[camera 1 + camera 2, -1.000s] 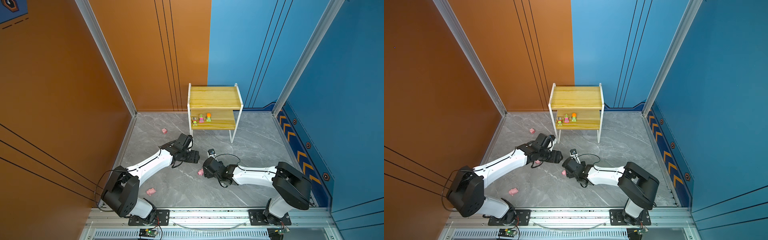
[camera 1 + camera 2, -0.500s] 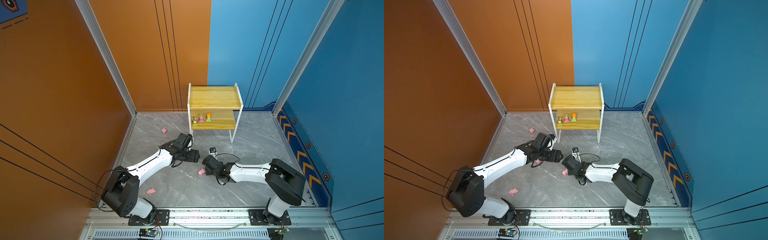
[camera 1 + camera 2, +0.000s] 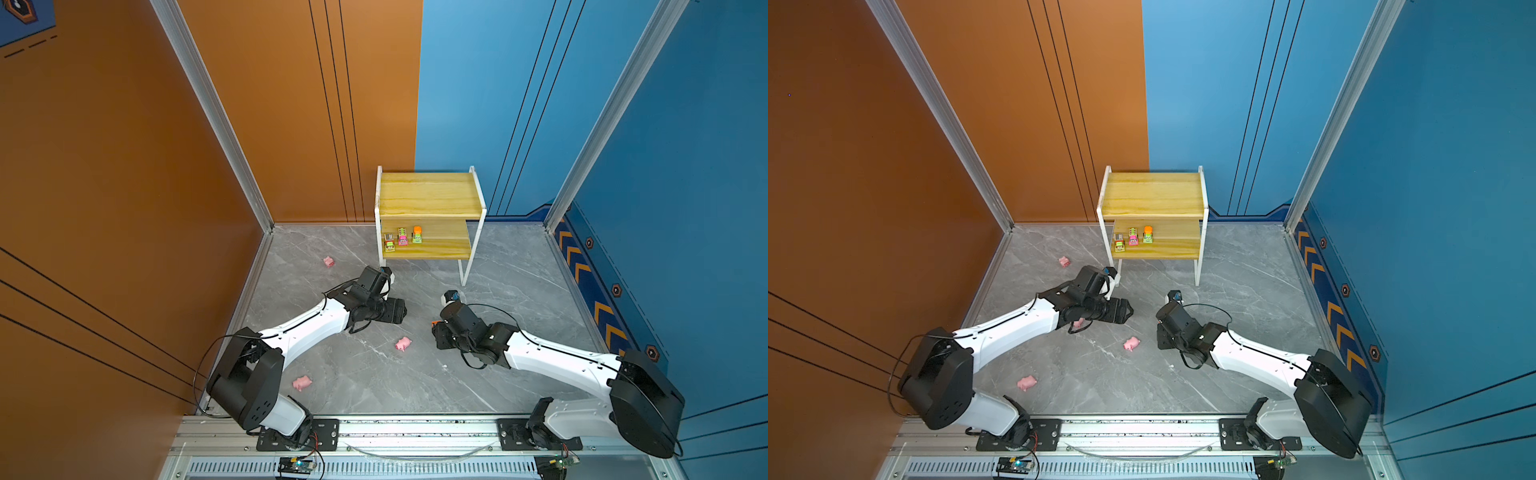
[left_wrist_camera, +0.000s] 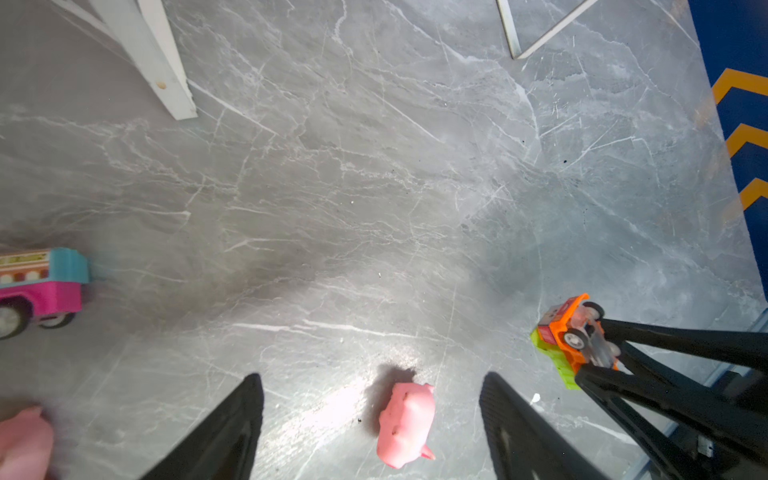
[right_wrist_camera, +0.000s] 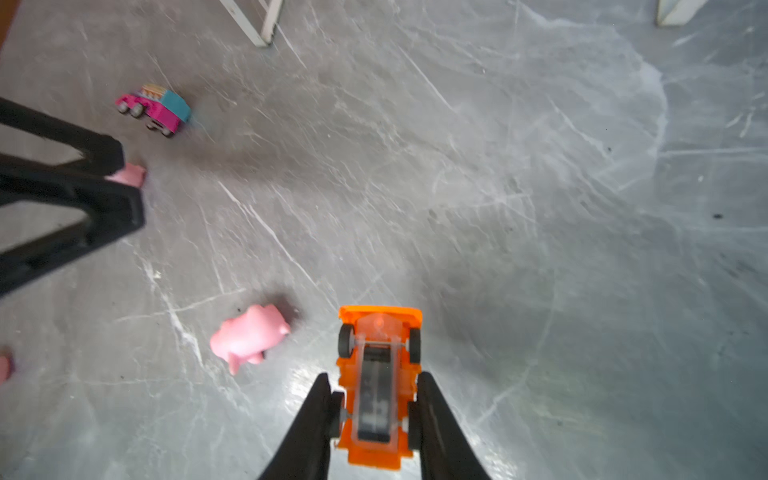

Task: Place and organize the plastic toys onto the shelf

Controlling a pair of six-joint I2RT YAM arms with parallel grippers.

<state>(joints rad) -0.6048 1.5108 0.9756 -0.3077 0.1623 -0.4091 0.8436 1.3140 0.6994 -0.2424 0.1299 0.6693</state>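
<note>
My right gripper [image 5: 376, 378] is shut on an orange and green toy truck [image 5: 378, 390], whose wheeled underside faces the right wrist camera; the left wrist view shows that truck [image 4: 569, 332] tilted in the black fingers. My left gripper [image 4: 372, 382] is open above the floor, with a pink pig [image 4: 405, 424] lying beyond its fingers. That pig [image 3: 403, 344] lies between both grippers. A pink and teal truck [image 5: 156, 110] and another pig [image 5: 129, 174] sit near the left gripper [image 3: 401, 311]. Three trucks [image 3: 402, 236] stand on the shelf's [image 3: 430, 199] lower board.
Two more pigs lie on the grey marble floor, one near the front left [image 3: 302, 383] and one at the back left. The shelf's white legs [image 3: 464, 272] stand just behind both arms. Orange and blue walls enclose the floor.
My right gripper has shut on the orange truck and drawn back to the right, away from the middle pig. The left arm has barely moved and stays open.
</note>
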